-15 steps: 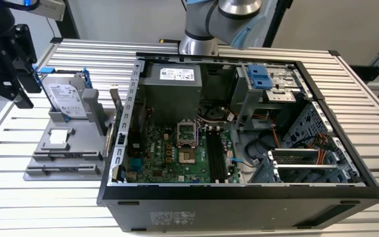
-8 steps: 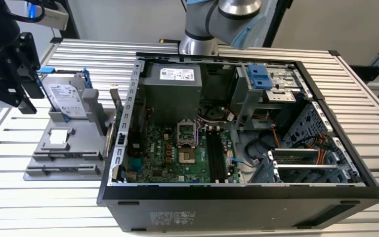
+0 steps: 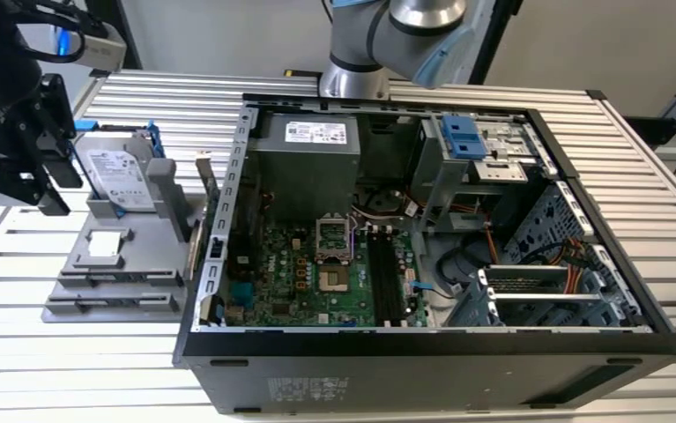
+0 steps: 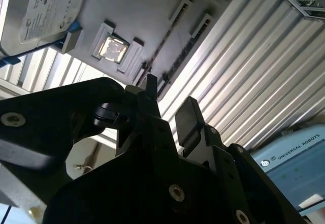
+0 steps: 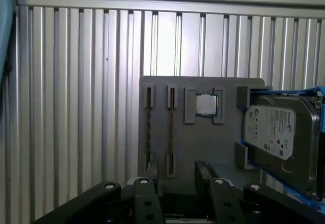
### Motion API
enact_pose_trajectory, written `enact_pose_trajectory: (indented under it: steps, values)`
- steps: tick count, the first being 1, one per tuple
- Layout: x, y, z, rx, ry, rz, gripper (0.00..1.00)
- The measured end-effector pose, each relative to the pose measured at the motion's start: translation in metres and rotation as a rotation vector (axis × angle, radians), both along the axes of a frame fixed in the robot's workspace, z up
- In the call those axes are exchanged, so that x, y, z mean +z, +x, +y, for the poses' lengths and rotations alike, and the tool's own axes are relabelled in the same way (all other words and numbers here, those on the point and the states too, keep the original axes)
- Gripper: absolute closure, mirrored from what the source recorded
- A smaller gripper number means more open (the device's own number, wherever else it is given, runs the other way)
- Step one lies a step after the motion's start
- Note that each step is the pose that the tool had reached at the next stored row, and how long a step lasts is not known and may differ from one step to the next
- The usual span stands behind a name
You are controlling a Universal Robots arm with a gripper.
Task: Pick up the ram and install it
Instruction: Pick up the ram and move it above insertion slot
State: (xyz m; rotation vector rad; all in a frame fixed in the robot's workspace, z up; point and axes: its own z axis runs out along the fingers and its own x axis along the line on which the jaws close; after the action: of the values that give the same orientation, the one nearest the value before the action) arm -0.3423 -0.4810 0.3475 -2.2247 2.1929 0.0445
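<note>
Nearest, spread fingers on the gripper, nothing held between them. Hovering clear of the gray holder, gap roughly in line with the ram. Stood on edge in a narrow slot, a pose suited to a pinch on both flat faces; possibly a second stick in the neighbouring slot. Farther along, a processor chip in a square pocket and a hard drive in a blue frame. Beyond, at three o'clock from the holder in the exterior view, the open computer case, motherboard and memory slots facing up for access.
</note>
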Motion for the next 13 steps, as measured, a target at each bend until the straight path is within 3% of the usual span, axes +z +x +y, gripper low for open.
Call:
enact_pose_trajectory:
  steps: [4,13]
  values:
    - [-0.0075,0.0000,-0.0041,-0.002,0.0001,-0.0001,0.00]
    - [-0.0190,-0.0002,-0.0045,-0.004,0.0000,0.0000,0.00]
